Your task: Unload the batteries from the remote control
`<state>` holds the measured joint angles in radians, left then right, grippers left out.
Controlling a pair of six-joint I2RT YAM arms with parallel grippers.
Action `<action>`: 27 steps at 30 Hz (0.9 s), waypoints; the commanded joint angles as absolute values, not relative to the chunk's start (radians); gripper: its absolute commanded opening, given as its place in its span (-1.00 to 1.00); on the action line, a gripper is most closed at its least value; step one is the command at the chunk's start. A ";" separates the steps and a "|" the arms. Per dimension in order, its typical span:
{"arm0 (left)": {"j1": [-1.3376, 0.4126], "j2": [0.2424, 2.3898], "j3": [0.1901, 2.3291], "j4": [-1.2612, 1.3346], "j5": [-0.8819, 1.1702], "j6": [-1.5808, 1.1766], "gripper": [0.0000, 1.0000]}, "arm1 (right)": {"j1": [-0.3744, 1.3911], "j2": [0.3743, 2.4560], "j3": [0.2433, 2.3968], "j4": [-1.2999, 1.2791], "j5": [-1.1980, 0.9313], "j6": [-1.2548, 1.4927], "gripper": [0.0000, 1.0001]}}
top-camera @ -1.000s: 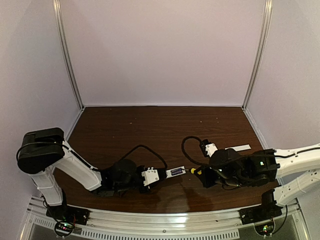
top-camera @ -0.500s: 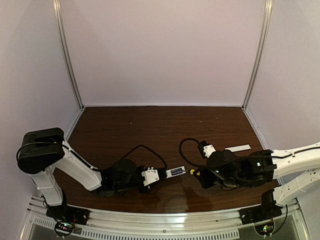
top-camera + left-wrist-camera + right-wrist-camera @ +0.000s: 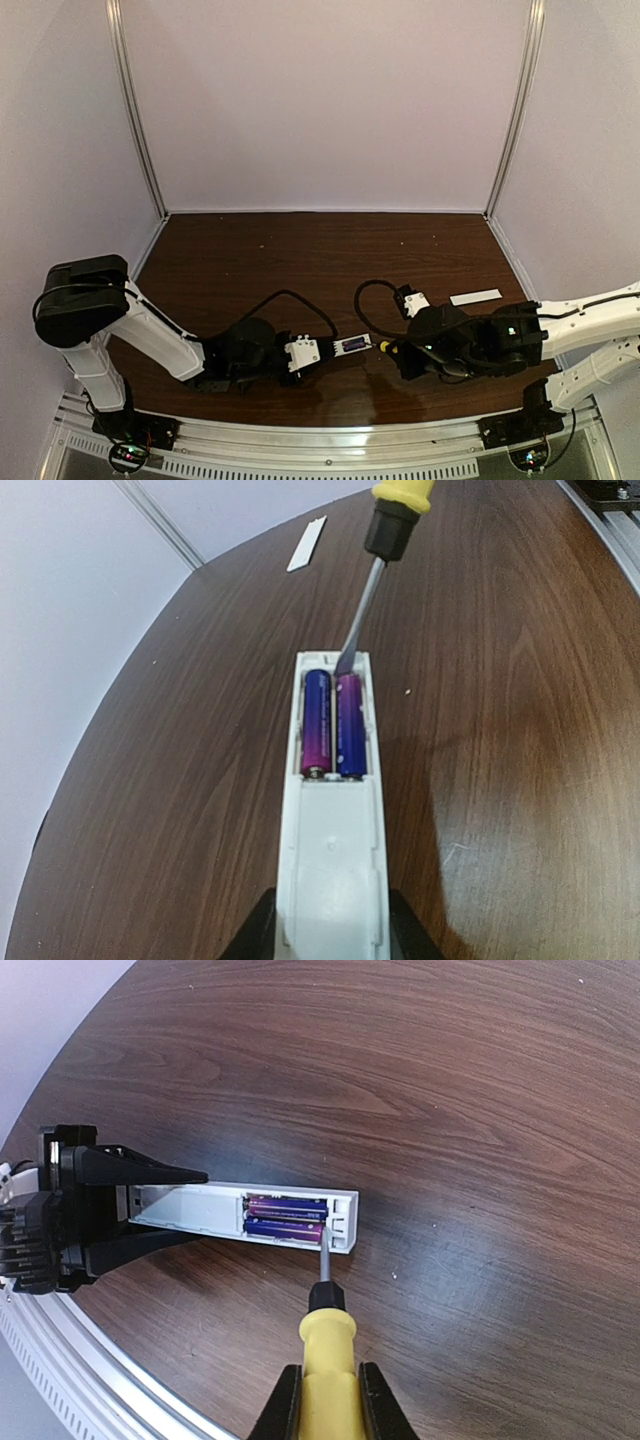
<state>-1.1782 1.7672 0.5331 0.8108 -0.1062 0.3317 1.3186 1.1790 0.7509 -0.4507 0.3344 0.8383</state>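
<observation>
We clamp the remote control (image 3: 332,850) in our left gripper (image 3: 330,925). Our right gripper (image 3: 327,1400) grips the screwdriver (image 3: 328,1345), its tip at the batteries (image 3: 333,725).

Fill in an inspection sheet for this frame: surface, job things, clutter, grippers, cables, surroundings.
Surface: dark wooden table, no spills seen.
Job's things: remote control cover off, compartment up; two batteries side by side inside.
Clutter: white cover strip lying apart from the remote; nothing else seen.
Grippers: left gripper shut on the remote's end; right gripper shut on the screwdriver, tip at the compartment's far end.
Cables: black cable loop at each wrist, clear of the remote.
Surroundings: pale walls, metal corner posts, rail at near edge.
</observation>
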 commanded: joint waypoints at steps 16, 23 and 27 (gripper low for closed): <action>-1.179 1.776 0.562 0.850 -0.098 0.342 -1.00 | 1.325 1.235 0.762 -0.439 0.327 0.840 -1.00; -1.179 1.788 0.566 0.849 -0.101 0.348 -1.00 | 1.325 1.258 0.756 -0.407 0.316 0.837 -1.00; -1.179 1.798 0.571 0.845 -0.118 0.352 -1.00 | 1.326 1.264 0.755 -0.411 0.316 0.849 -1.00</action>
<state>-1.1782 1.7874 0.5354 0.7830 -0.1085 0.3408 1.3228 1.2518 0.7509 -0.4149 0.3260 0.8410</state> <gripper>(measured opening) 0.302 0.168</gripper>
